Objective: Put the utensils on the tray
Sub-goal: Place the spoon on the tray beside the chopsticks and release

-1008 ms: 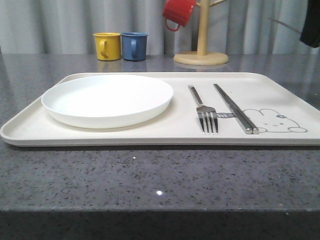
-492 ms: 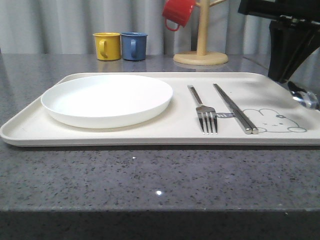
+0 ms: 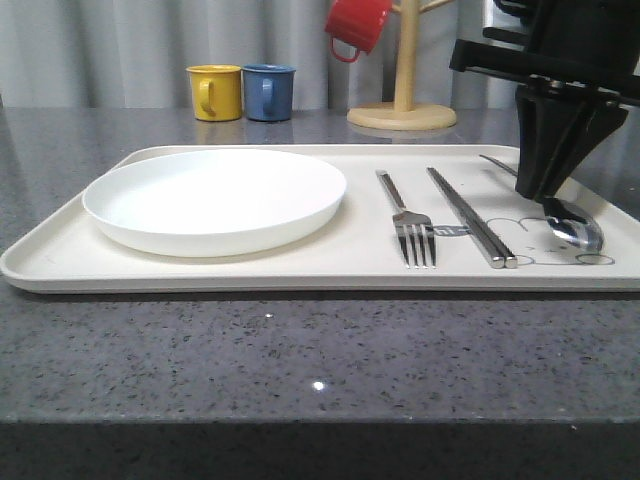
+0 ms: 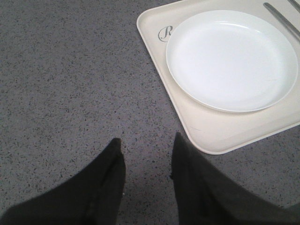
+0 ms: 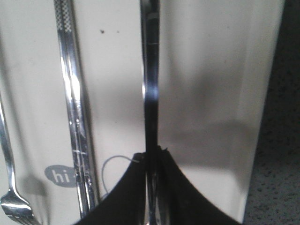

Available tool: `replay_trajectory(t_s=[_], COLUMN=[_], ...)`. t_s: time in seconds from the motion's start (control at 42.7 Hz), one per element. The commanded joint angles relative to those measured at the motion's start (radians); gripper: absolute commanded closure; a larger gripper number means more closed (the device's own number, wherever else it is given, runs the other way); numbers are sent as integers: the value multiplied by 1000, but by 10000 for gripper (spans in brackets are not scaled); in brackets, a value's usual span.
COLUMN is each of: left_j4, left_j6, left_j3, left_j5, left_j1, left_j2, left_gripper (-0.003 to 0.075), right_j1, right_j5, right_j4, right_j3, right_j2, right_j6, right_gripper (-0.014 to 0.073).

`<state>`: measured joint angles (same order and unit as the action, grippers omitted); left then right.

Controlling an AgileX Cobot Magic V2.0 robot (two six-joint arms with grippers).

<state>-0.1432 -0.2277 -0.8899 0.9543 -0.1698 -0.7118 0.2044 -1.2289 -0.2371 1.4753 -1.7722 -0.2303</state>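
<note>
At the right of the front frame, the right end effector [image 3: 548,195] is clamped on the spoon [image 3: 572,226], whose long axis parallels the chopsticks [image 3: 470,216] just left, above the tray [image 3: 300,265].

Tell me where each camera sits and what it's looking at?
Front view: looks forward over the table at the tray, plate, fork, chopsticks and mugs; the right end effector holds the spoon.
Left wrist view: on the left arm, facing down at the counter and plate; the open left end effector shows.
Right wrist view: on the right arm, looking down along the clamped spoon.
Both front and right wrist views show spoon, chopsticks and fork.
</note>
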Motion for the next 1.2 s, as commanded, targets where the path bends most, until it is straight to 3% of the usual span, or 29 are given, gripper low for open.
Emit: replay_trajectory(t_s=[0.0, 0.117, 0.445, 0.633, 0.891, 1.172], left_j4=[-13, -13, -13, -13, -13, -13], left_j6=[10, 10, 10, 10, 10, 10], left_j3=[-25, -25, -25, -25, -25, -25], left_j5=[-65, -65, -65, -65, -65, -65], left_j1=[-9, -9, -9, -9, -9, -9], left_j2=[-1, -1, -1, -1, -1, -1], left_gripper=[482, 482, 482, 482, 482, 482], right_j1=[-1, -1, -1, -1, -1, -1], right_j5=[-69, -67, -50, -55, -43, 148], right_j4=[-18, -14, -5, -8, 0, 43], right_j3=[25, 25, 27, 30, 9, -210], right_j2=[45, 45, 45, 88, 275, 591], right_j6=[-8, -8, -5, 101, 282, 395], right_gripper=[449, 386, 384, 389, 389, 389])
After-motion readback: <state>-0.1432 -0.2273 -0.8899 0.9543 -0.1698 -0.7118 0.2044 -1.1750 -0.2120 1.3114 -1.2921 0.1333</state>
